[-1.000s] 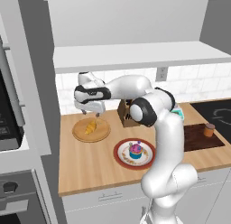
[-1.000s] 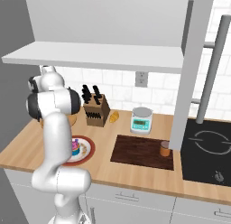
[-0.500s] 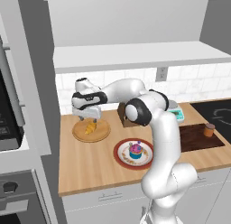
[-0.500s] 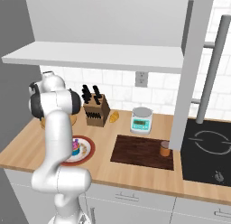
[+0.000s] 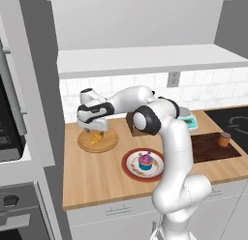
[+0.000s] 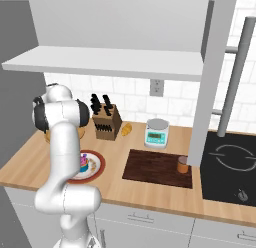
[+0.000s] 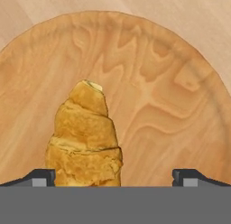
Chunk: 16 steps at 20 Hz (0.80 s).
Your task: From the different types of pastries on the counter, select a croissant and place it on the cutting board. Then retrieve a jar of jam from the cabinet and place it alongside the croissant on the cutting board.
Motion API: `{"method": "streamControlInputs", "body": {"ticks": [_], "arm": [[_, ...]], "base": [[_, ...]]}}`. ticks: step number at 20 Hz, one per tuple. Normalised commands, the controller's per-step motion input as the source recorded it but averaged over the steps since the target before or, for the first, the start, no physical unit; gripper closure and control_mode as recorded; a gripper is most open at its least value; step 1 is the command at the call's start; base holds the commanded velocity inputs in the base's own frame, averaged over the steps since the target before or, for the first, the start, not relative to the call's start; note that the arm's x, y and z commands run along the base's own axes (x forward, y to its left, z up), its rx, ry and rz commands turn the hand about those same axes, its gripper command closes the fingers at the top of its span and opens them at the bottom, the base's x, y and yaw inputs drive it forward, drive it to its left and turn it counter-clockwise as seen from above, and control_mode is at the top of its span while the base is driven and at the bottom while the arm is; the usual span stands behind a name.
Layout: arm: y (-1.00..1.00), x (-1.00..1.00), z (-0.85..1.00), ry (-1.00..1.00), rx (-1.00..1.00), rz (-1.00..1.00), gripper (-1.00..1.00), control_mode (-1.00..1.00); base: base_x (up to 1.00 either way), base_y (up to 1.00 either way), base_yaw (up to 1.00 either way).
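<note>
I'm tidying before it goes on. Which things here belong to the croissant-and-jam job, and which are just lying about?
Job:
croissant on the round wooden board, under the open hand
cutting board
jar of jam, standing on the cutting board's right end

Lying about:
cupcake on its plate
knife block
kitchen scale

White tiled backsplash [image 6: 175, 99], wall outlet [image 6: 156, 87], black cooktop [image 6: 229, 167], white drawers [image 5: 131, 212]
</note>
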Motion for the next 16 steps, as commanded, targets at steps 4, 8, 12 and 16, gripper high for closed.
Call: {"method": "streamControlInputs", "body": {"ticks": [4,8,12,16], "arm": [[0.0,0.0,-0.22,-0.02,0.02,0.02,-1.0,-1.0],[0.0,0.0,0.0,0.04,0.07,0.03,-1.0,-1.0],[0.0,0.0,0.02,0.18,0.09,0.03,-1.0,-1.0],[0.0,-0.01,0.0,0.16,0.04,0.07,-1.0,-1.0]], "base": [[0.0,0.0,0.0],[0.0,0.0,0.0],[0.0,0.0,0.0],[0.0,0.0,0.0]]}}
